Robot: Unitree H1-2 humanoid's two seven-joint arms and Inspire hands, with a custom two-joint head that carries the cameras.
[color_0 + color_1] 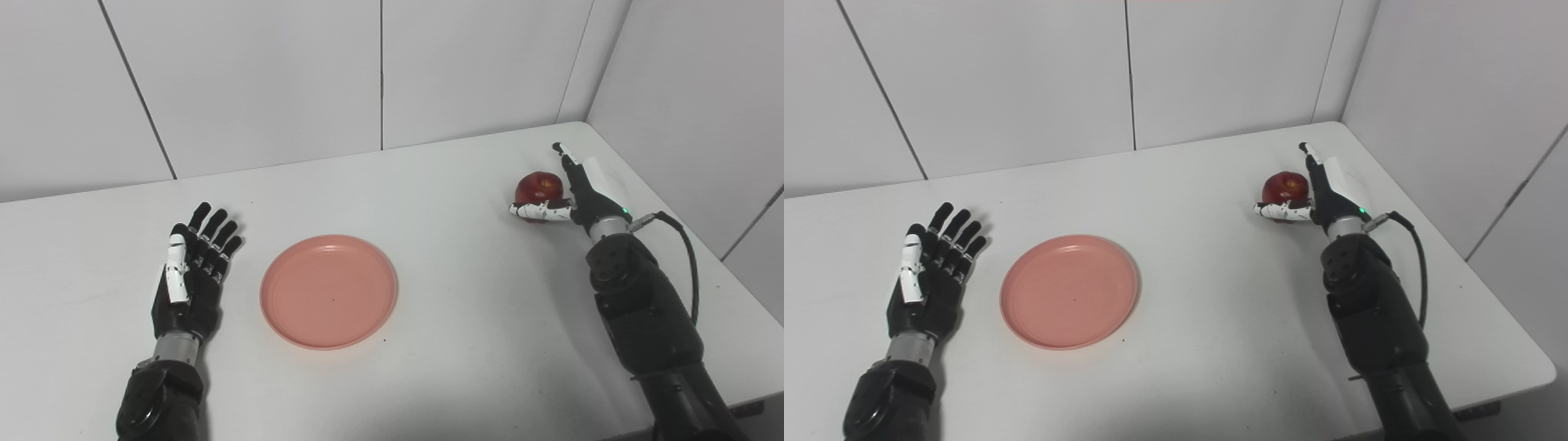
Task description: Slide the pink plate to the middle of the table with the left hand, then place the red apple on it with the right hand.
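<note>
The pink plate (329, 291) lies empty on the white table (478, 306), a little left of the middle. My left hand (193, 269) rests just left of the plate, palm up and open, a small gap between it and the rim. The red apple (539, 185) stands at the far right of the table. My right hand (579, 193) is right beside it, open: the thumb crosses low in front of the apple and the fingers (568, 160) stretch straight along its right side, not curled around it.
White panelled walls close the table at the back and on the right (686, 110). The table's right edge (723, 257) runs just beyond my right arm. A black cable (689, 251) loops off the right wrist.
</note>
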